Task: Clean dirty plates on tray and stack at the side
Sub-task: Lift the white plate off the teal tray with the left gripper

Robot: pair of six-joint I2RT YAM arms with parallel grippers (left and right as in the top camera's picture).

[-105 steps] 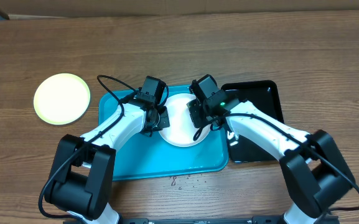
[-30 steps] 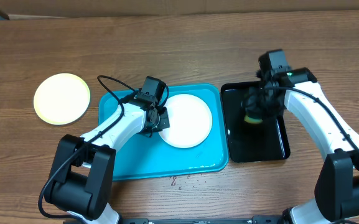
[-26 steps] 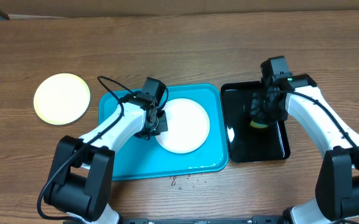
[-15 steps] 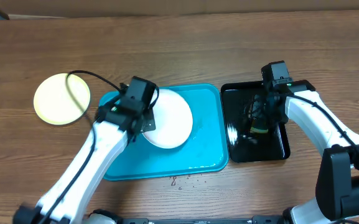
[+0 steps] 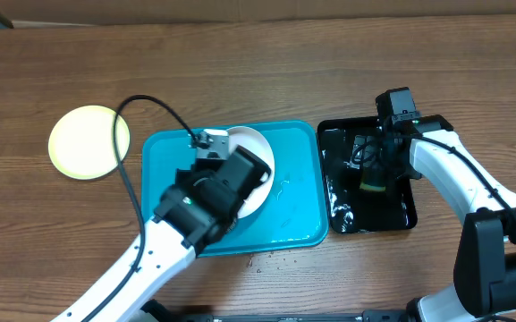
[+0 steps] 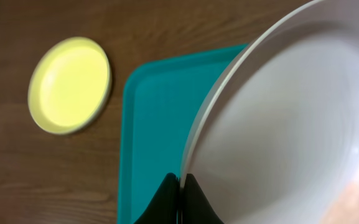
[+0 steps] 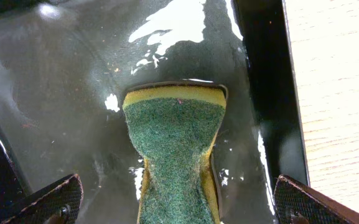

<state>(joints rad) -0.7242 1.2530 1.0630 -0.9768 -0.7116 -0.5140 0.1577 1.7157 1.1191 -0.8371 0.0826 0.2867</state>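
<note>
A white plate (image 6: 279,124) hangs tilted above the turquoise tray (image 6: 151,118), and my left gripper (image 6: 182,182) is shut on its rim. From overhead the raised left arm covers most of this plate (image 5: 258,150) and part of the tray (image 5: 298,210). A pale yellow plate (image 5: 83,141) lies on the table left of the tray. My right gripper (image 7: 179,202) stands open over a green and yellow sponge (image 7: 176,143), its fingers wide on either side and apart from it.
The sponge (image 5: 374,183) lies in a wet glossy black tray (image 5: 396,215) right of the turquoise one. Small reddish crumbs (image 5: 262,261) dot the wooden table by the tray's front edge. A black cable loops over the left arm.
My left arm has lifted the white plate off the tray, toward the left. My right gripper has opened and let the sponge go on the black tray.
</note>
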